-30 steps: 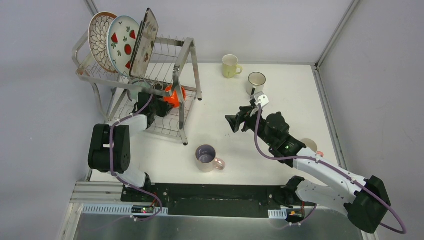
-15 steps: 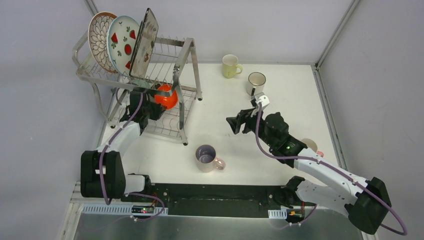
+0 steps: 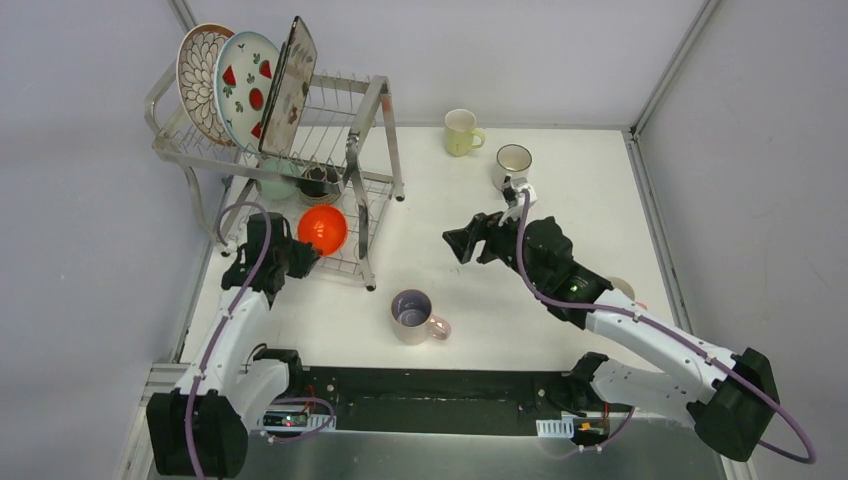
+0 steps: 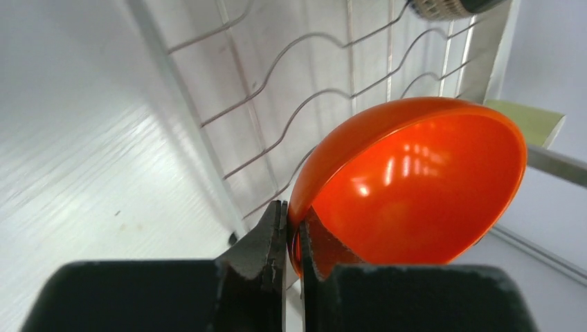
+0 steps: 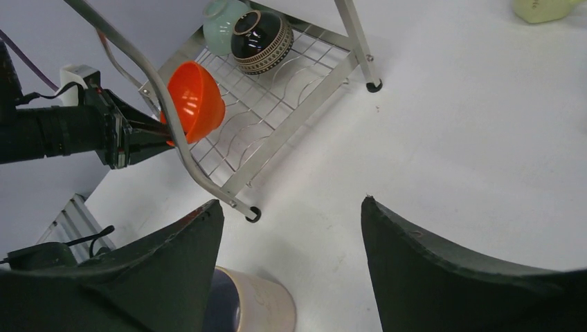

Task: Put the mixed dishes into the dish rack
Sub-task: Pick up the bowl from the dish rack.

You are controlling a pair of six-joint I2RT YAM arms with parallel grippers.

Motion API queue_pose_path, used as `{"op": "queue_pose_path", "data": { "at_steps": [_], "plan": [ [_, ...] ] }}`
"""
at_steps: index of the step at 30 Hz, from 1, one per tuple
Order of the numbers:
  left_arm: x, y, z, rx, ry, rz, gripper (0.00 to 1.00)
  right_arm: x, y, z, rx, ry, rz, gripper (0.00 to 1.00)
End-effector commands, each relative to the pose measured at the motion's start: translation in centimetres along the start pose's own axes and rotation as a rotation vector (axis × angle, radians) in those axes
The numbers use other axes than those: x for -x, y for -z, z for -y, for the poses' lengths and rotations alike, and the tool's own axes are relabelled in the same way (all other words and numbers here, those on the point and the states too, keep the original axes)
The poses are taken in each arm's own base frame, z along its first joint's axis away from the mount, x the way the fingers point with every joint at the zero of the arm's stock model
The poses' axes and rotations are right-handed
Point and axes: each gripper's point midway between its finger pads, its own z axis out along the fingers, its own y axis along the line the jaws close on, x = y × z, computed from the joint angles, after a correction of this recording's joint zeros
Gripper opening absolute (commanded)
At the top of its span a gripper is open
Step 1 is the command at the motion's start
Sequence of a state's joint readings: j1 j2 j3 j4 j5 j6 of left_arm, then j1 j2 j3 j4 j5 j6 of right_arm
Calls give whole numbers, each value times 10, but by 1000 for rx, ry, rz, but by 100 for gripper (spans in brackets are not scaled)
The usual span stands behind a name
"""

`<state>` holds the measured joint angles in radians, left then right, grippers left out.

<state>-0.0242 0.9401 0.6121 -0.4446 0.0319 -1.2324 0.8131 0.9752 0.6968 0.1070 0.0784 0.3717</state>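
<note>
Bowl (image 3: 322, 229) is pinched by its rim in the left gripper (image 3: 302, 251), centre left, just above the lower wires of the rack (image 3: 372, 100). The right gripper (image 3: 458, 240) is held open.

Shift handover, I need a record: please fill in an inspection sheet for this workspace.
Surface: white table, no spills seen.
Job's things: dish rack holds three plates, mint bowl, brown bowl; yellow mug, white mug, lilac mug on the table; pink mug mostly hidden by right arm.
Clutter: nothing seen.
Grippers: left claw shut on orange bowl's rim above lower tier; right claw open, empty.
Cables: purple cable along each arm.
Surroundings: grey walls.
</note>
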Motion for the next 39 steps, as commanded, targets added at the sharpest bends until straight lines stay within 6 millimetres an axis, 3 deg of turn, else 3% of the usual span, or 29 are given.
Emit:
{"op": "queue_pose_path", "data": {
  "at_steps": [1, 7, 13, 29, 32, 34, 39],
  "plan": [
    [-5, 25, -20, 31, -26, -14, 0, 18, -5, -34, 90, -98, 15, 77],
    [-16, 60, -26, -18, -98, -51, 0, 7, -10, -60, 144, -186, -24, 86],
    [-46, 77, -25, -93, -222, -212, 0, -1, -13, -79, 189, -249, -61, 96],
    [-82, 114, -15, -278, -299, -386, 0, -14, -27, -123, 304, -388, -136, 92],
    [-88, 122, -6, -342, -329, -419, 0, -20, -29, -131, 327, -414, -161, 93],
    [-89, 127, 1, -374, -334, -431, 0, -22, -30, -136, 340, -417, -169, 99],
    [-90, 139, 13, -428, -335, -438, 0, -23, -27, -147, 387, -429, -162, 100]
  ]
}}
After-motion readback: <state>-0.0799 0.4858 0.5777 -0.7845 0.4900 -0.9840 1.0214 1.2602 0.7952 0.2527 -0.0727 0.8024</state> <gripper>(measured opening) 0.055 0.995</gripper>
